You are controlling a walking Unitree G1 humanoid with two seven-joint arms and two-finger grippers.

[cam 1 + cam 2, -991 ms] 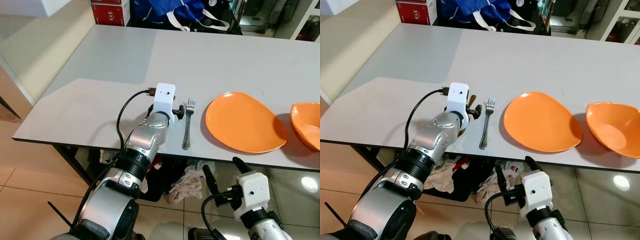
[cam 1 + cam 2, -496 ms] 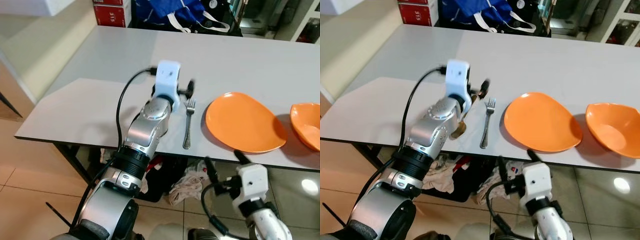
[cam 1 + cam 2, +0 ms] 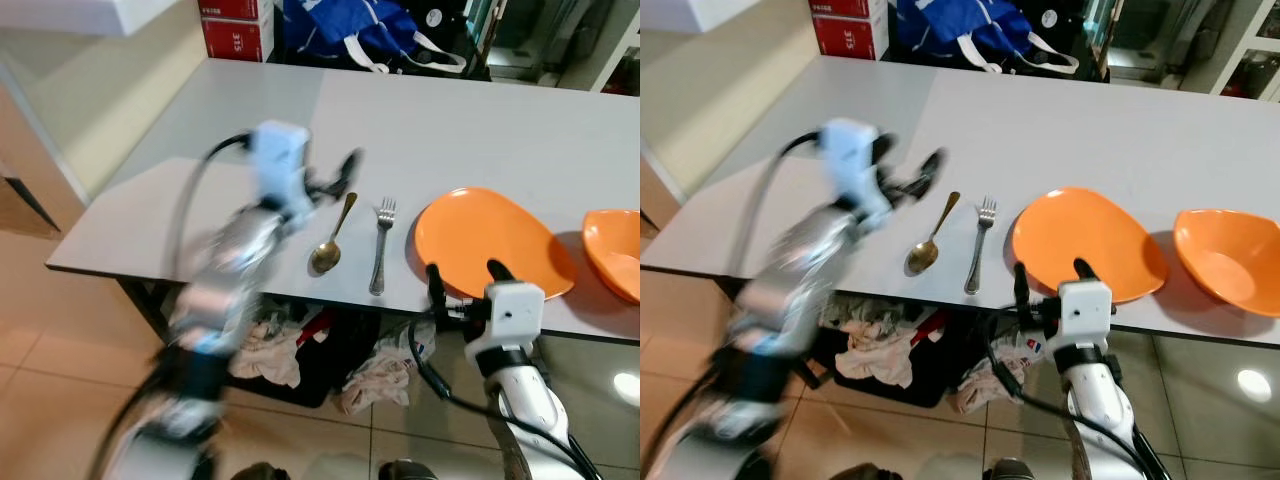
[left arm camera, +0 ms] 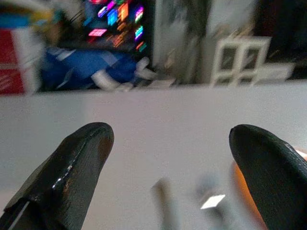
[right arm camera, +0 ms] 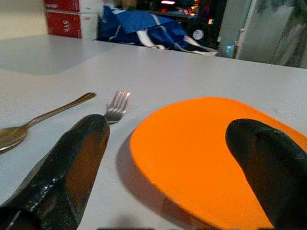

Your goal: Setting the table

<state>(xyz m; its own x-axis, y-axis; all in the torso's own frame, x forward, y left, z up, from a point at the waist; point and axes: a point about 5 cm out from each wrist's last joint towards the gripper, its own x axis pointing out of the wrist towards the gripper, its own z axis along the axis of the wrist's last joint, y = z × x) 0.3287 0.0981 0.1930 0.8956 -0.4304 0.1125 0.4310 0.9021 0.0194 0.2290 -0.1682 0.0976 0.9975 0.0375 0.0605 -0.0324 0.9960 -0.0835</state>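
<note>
Spoon and fork laid on grey table point(image 3: 480, 120), both grippers empty with fingers apart.

Spoon point(image 3: 331, 240) is set just beside fork point(image 3: 379, 245), at its 9 o'clock; fork is near orange plate point(image 3: 490, 240), again at 9. Orange bowl point(image 3: 1225, 258) is seen at 3 o'clock of the plate. Left gripper point(image 3: 335, 175) is motion-blurred, probably above the table at 11 o'clock of the spoon. Right gripper point(image 3: 462, 285) is held at the plate's near edge, at 6 o'clock.
</note>
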